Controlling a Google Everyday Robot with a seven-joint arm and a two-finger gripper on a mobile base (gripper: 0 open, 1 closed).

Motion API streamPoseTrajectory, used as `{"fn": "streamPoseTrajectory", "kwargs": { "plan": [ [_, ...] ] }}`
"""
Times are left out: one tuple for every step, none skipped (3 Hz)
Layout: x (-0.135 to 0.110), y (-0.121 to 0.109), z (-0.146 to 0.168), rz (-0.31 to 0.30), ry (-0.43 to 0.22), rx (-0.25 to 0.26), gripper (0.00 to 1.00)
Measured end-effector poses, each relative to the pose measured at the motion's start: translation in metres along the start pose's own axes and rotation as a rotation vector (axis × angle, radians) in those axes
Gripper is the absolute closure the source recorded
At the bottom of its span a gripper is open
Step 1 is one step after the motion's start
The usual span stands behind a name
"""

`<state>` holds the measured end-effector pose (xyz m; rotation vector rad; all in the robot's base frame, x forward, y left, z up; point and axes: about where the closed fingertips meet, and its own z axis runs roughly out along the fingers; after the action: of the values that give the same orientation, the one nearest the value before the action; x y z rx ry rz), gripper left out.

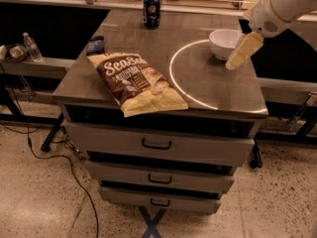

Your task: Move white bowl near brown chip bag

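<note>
The white bowl (224, 42) stands upright at the back right of the grey cabinet top (198, 90). The brown chip bag (134, 82) lies flat at the front left, its "Sea Salt" lettering facing up. My gripper (240, 52) hangs from the white arm that comes in from the upper right. It sits just right of the bowl, over its near rim, pointing down to the left. Nothing shows in its hold.
A blue soda can (151, 11) stands at the back middle. A small dark blue packet (95, 44) lies behind the chip bag's top end. A bright ring of light (173, 78) marks the top. A water bottle (32, 46) stands on a shelf at left. Drawers (156, 144) face front.
</note>
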<state>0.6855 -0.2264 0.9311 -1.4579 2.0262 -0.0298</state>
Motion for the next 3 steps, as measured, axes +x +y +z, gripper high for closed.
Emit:
{"fn": "streamPoseTrajectory", "kwargs": {
  "plan": [
    [0.008, -0.018, 0.033, 0.067, -0.018, -0.001, 0.00],
    [0.016, -0.026, 0.062, 0.116, -0.016, -0.016, 0.00],
    [0.018, -0.021, 0.086, 0.145, -0.021, -0.053, 0.24]
  ]
}}
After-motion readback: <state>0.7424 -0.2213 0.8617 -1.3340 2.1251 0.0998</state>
